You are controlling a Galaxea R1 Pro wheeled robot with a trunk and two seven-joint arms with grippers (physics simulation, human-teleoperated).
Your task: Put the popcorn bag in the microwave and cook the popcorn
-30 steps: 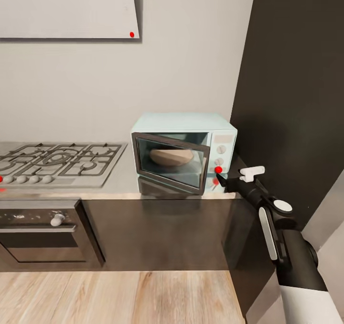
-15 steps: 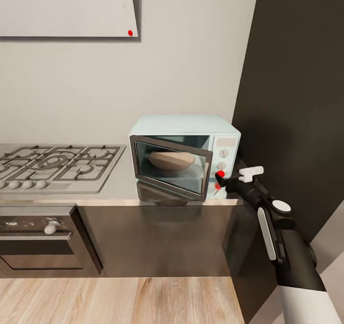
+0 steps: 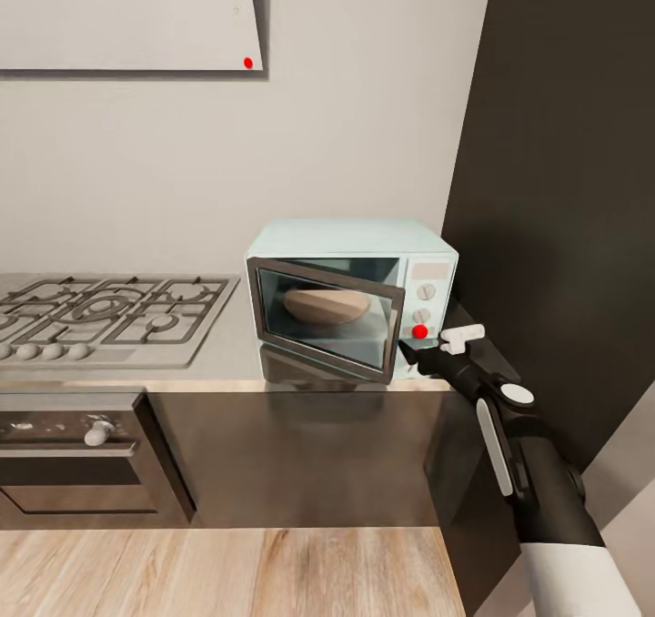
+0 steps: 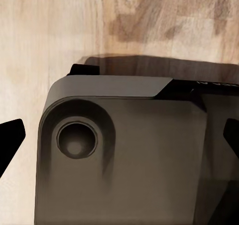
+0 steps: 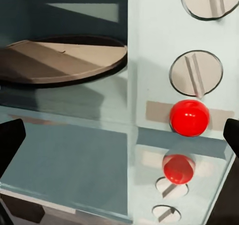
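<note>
Your right gripper [image 3: 420,351], jaws apart and empty, faces the microwave's [image 3: 350,237] red button [image 5: 189,117]; round brown plate [image 3: 326,305] sits inside, door ajar, heating remains.

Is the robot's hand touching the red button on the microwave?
Apart. In the right wrist view the red button sits in open space between the right gripper's dark fingertips, which stand off at the picture's edges, clear of the microwave.

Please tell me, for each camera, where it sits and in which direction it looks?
Head view: high on the robot, looking down at the microwave on the countertop; right arm and tool visible.
Left wrist view: faces the wood floor and a dark robot part.
Right wrist view: close to the microwave's red button, also seen in the head view.
</note>
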